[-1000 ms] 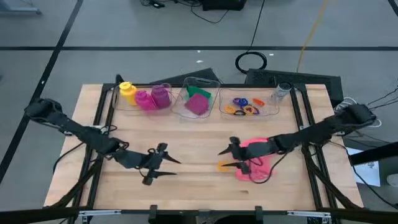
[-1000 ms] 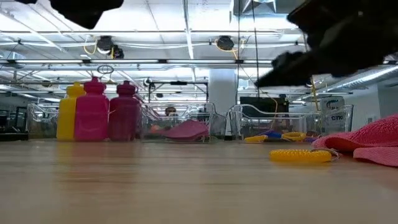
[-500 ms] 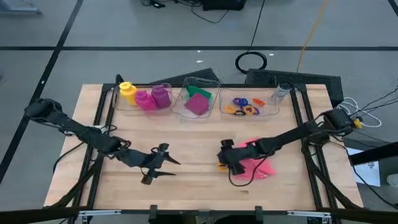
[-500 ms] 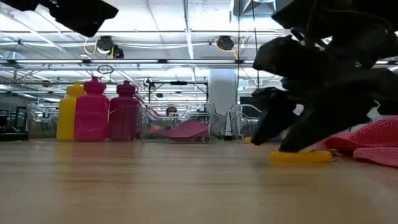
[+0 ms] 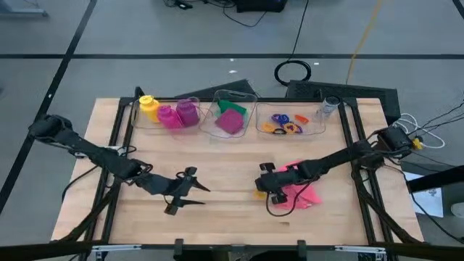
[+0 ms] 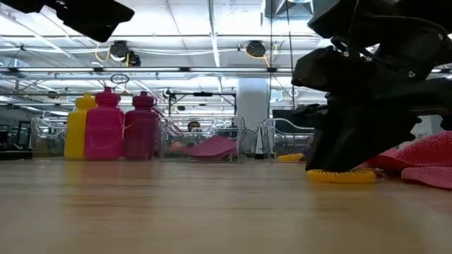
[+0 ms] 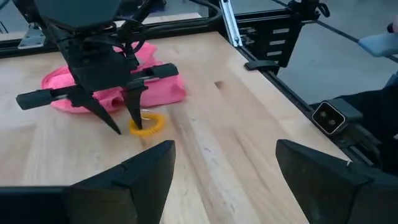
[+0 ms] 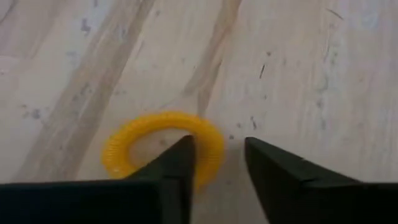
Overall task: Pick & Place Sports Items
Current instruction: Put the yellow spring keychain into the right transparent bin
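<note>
One finger of your right gripper (image 8: 214,158) now sits inside the yellow ring (image 8: 155,146) and the other outside it, the jaws narrowed but not yet pinching the rim, with a gap showing. A second ago that gripper hung above the table, spread wide; now its tips are down on the table (image 5: 217,210) just beside the pink cloth (image 5: 308,194). Looks like the ring pick is underway, nothing lifted. Your left gripper (image 5: 190,190) waits mid-table, jaws apart, unchanged. The ring hasn't shifted.

3 bottles (image 5: 168,112), 3 cloths (image 5: 301,190), 3 bins (image 5: 255,123), approx 5 rings (image 5: 259,193)
</note>
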Controlling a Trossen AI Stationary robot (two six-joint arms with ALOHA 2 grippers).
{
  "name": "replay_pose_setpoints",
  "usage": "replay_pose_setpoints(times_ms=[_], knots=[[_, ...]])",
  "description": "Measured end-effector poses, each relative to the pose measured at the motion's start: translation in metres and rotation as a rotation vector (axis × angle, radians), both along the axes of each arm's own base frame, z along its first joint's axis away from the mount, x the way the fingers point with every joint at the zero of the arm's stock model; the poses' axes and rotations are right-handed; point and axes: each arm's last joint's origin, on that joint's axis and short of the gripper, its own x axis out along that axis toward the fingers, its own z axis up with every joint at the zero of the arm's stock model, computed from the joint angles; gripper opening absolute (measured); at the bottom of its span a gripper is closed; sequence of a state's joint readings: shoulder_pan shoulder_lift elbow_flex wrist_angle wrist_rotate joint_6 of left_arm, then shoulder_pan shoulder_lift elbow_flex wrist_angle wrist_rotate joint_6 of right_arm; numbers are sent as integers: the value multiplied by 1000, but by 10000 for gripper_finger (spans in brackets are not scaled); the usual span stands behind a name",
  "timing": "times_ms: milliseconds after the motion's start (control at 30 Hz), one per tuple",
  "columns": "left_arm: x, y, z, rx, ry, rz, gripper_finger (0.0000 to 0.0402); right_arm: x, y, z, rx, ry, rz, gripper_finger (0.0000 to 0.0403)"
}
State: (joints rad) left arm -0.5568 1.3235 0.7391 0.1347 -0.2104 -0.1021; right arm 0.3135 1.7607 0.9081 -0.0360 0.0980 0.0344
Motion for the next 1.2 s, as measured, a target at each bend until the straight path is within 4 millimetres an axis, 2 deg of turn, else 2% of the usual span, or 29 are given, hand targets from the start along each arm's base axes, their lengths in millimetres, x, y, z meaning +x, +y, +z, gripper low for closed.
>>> replay_pose_setpoints(times_ms=[167,400,500,667,800,933,1033,1200], knots=[[0,0,0,4,2,0,237,0,-2,0,-6,4,6,5],[0,0,0,4,3,0,237,1,-3,7,-61,-52,15,9],[0,0,-1,5,4,0,237,0,-5,25,-103,-141,-33,1],[0,1,-1,5,4,2,237,-11,-6,67,-165,-308,-133,1],[0,1,-1,5,4,3,237,-26,-14,103,-293,-451,-329,1],[0,1,-1,0,7,6,237,-42,-31,133,-502,-534,-549,1],[0,0,-1,1,10,6,237,-49,-52,148,-575,-554,-698,1],[0,0,-1,2,11,5,237,-55,-96,152,-600,-540,-860,1]])
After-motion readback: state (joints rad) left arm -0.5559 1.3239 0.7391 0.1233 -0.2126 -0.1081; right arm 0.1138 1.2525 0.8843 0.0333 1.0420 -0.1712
